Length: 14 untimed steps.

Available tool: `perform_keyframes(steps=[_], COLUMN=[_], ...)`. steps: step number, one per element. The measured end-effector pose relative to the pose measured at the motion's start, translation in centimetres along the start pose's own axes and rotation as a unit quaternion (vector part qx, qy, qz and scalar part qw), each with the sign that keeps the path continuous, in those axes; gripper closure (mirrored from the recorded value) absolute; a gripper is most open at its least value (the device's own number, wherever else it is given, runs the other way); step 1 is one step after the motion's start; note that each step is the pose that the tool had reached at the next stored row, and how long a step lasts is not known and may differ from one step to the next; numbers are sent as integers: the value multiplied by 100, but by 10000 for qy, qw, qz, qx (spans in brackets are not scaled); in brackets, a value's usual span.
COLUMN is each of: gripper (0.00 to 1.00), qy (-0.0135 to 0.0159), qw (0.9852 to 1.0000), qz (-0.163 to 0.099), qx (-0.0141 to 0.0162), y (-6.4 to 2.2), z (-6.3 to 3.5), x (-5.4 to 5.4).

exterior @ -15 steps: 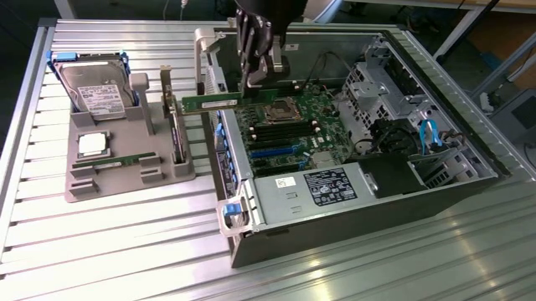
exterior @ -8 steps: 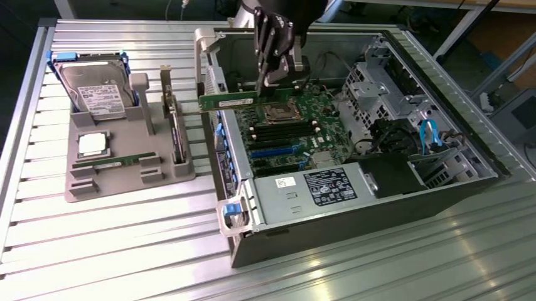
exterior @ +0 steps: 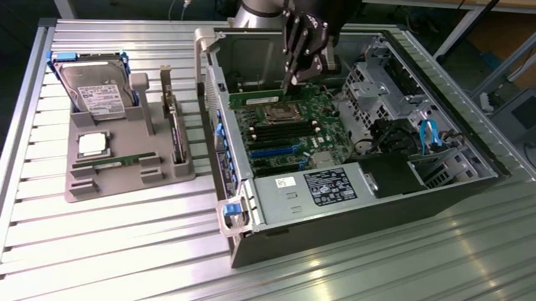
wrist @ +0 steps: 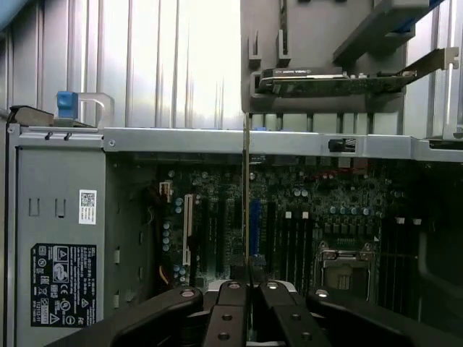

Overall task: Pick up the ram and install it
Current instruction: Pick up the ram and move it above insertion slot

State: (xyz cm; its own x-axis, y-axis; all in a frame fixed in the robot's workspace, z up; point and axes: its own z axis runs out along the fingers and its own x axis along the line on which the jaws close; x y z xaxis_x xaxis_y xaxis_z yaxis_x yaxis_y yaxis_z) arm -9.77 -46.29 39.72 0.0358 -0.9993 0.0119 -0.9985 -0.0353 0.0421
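Silver-grey arm (exterior: 251, 12), black tool (exterior: 295, 80), jointed black fingers (wrist: 226, 318), small round silver screws (wrist: 187, 293)

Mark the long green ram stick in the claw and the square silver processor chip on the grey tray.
The long green ram stick (exterior: 255, 99): exterior view, board face.
The square silver processor chip (exterior: 92, 143): exterior view, lid centre.

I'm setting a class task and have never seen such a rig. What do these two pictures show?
A robot arm works over an open black computer case on a slatted metal table. One picture is taken from a camera off the arm; the other from a camera on its wrist, looking past its claw. The claw is shut on a long thin green memory stick, held over the green motherboard. Beside the case, a grey tray holds a silver hard drive and a square silver processor chip.
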Motion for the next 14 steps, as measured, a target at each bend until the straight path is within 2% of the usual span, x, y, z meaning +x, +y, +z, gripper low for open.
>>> perform_keyframes(steps=[1,8,11,14], gripper=[88,88,88,88], qy=[0,0,0,0], qw=[10000,10000,10000,10000], qz=[-1,-4,-7,-10], qx=[-3,-11,-18,-23], y=[-65,-321,-496,-619], z=[-3,-14,-21,-26], x=[2,11,18,22])
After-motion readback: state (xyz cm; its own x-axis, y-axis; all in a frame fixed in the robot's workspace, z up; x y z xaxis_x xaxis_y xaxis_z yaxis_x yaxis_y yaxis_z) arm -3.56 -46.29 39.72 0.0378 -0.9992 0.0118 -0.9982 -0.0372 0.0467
